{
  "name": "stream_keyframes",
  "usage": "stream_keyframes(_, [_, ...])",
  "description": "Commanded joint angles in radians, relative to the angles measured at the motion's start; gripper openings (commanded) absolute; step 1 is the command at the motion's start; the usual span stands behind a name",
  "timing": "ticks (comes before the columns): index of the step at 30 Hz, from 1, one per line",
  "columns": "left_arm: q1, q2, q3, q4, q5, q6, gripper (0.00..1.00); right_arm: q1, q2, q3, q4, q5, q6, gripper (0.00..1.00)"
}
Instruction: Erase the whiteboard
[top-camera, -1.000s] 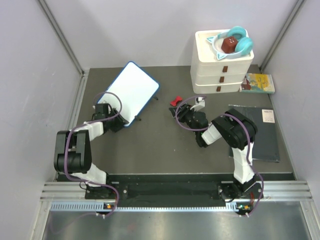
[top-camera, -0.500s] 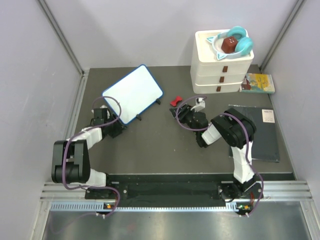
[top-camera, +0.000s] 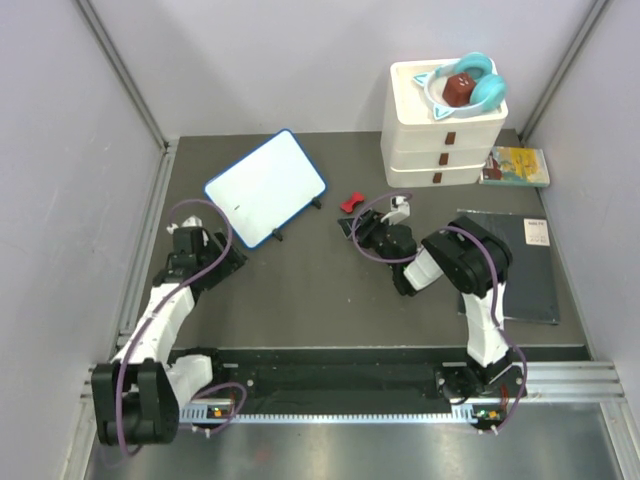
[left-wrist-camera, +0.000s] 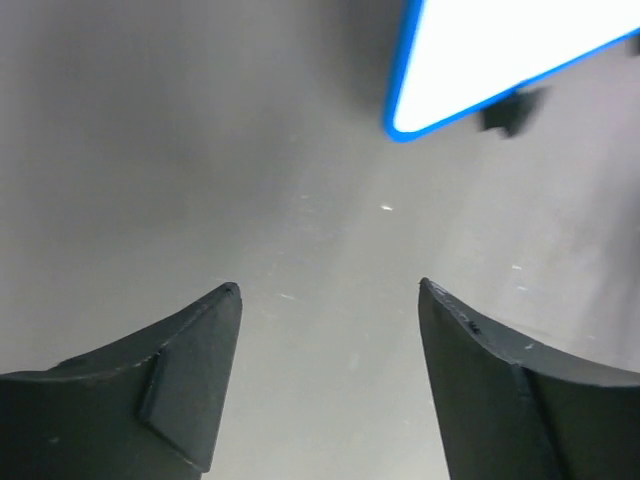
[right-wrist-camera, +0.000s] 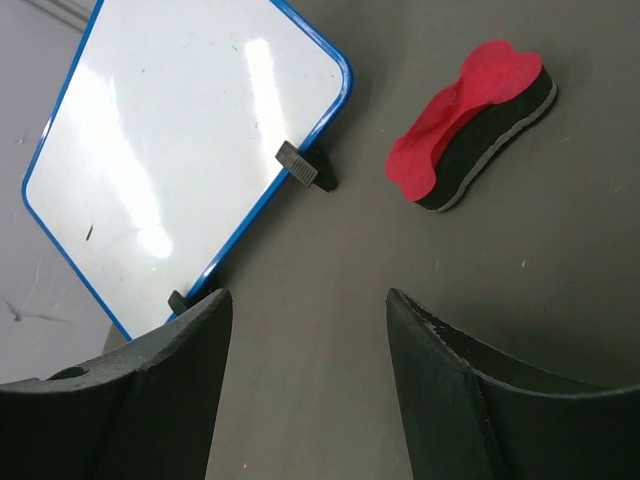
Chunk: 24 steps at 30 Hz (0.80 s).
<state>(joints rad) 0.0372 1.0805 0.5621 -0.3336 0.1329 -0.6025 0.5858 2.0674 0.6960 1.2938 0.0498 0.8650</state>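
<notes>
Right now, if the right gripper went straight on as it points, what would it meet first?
Probably the blue-framed white whiteboard, near its black foot; the red-topped black eraser sits right of that line. Depth is unclear, so it may touch the dark table first.

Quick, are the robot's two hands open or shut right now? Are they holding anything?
Left gripper: open, holding nothing.
Right gripper: open, holding nothing.
</notes>
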Motion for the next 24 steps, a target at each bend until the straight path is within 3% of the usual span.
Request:
stream_keyframes(1, [0.004, -0.105, 0.051, -0.073, -0.027, 0.023, 0.77, -0.009, -0.069, -0.021, 0.315, -0.025, -0.057, 0.65])
stream_keyframes(10, [0.01, -0.106, 0.176, -0.196, -0.213, 0.07, 0.91, -0.01, -0.099, -0.044, 0.314, -0.018, -0.122, 0.72])
stream_keyframes(16, [0.096, -0.079, 0.171, -0.156, -0.14, 0.061, 0.95, -0.014, -0.127, -0.04, 0.277, -0.034, -0.133, 0.72])
stream_keyframes(20, [0.285, -0.016, 0.105, -0.069, 0.102, 0.049, 0.94, -0.029, -0.203, 0.026, 0.042, -0.122, -0.136, 0.72])
stream_keyframes(23, [0.384, 0.028, 0.047, 0.023, 0.27, 0.047, 0.94, -0.04, -0.292, 0.207, -0.462, -0.177, -0.222, 0.72])
stream_keyframes(24, [0.404, 0.041, 0.035, 0.043, 0.307, 0.046, 0.94, -0.037, -0.303, 0.331, -0.721, -0.176, -0.26, 0.72])
